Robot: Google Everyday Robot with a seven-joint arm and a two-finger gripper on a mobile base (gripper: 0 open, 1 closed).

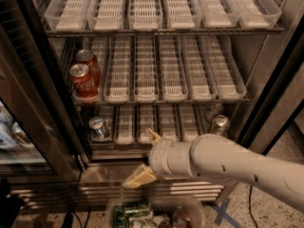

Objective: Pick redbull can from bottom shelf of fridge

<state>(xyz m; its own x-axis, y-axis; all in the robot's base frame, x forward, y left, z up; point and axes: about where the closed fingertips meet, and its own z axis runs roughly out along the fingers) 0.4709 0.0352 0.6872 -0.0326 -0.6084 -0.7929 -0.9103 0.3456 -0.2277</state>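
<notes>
The fridge (285, 80) stands open, with wire racks of white slotted trays. The redbull can (98, 128), slim and dark with a silver top, stands upright in the leftmost lane of the bottom shelf (142, 123). My gripper (139, 158) is open and empty, with tan fingers (138, 177) spread apart. It hangs in front of the bottom shelf's front edge, to the right of the can and lower in the frame, apart from it. My white arm reaches in from the lower right.
Two red Coca-Cola cans (83, 80) stand at the left of the middle rack. Crinkly silver cans (219, 123) sit at the right of the bottom shelf. The glass door (23, 127) is open at left. A clear bin (156, 213) sits on the floor below.
</notes>
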